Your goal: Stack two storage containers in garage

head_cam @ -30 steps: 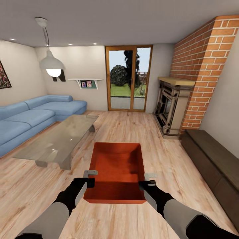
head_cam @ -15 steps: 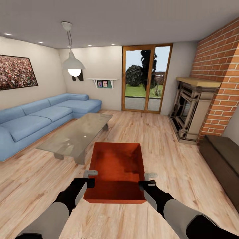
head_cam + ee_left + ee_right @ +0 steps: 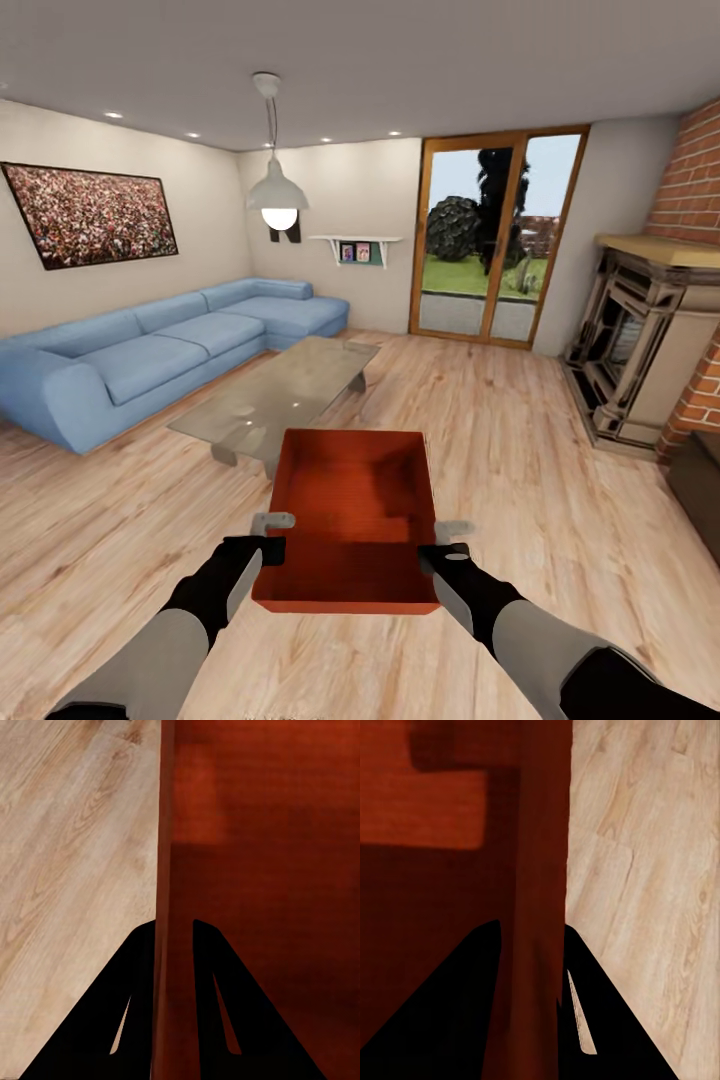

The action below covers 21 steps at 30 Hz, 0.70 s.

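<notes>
Light wood plank flooring [image 3: 520, 430] runs across the living room, with a long blue corner sofa [image 3: 150, 350] at the left of the frame and a low glass-topped coffee table [image 3: 280, 395] just beyond the middle. Glazed wooden patio doors [image 3: 495, 245] stand at the upper right, a brick fireplace with a beige stove [image 3: 640, 350] at the right edge, a white pendant lamp [image 3: 277, 190] near the top centre, and a framed reddish picture [image 3: 90, 213] on the left wall.

Low in the centre of the frame hangs an orange-red rectangular topless storage container [image 3: 350, 520], held clear of the planks between both arms. The left gripper [image 3: 266, 548] pinches the container's left wall, one black finger [image 3: 127, 1005] outside and one inside. The right gripper [image 3: 443, 553] is clamped likewise on the right wall, its fingers [image 3: 600, 1020] straddling the thin rim.
</notes>
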Available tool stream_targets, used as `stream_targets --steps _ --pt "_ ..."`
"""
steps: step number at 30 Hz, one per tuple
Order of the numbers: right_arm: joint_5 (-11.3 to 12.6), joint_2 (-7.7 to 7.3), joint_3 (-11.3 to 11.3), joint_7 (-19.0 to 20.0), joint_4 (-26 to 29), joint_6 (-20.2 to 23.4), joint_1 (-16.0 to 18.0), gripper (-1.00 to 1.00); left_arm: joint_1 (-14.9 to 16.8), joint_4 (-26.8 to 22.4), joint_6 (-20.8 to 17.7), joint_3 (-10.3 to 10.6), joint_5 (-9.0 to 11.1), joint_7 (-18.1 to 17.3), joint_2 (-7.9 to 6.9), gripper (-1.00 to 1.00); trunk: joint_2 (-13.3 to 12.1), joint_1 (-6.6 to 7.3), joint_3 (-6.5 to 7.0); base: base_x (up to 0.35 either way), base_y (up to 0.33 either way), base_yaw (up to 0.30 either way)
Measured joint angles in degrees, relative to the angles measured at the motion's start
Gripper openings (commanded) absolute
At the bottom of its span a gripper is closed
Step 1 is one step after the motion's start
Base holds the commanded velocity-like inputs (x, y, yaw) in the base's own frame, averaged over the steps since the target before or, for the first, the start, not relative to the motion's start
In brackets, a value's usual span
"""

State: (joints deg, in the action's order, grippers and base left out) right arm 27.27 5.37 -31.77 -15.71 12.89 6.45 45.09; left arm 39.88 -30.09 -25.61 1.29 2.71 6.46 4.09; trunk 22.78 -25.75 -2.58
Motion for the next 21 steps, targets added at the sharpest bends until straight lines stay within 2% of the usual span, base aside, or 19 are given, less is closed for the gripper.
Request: stream_targets --steps 21 --pt "0.01 0.00 -0.05 0.01 -0.01 0.00 0.00 -1.00 -0.01 0.09 0.09 0.04 0.11 0.00 -0.03 -1.00 0.00 0.00 0.00 0.000 0.000 0.300"
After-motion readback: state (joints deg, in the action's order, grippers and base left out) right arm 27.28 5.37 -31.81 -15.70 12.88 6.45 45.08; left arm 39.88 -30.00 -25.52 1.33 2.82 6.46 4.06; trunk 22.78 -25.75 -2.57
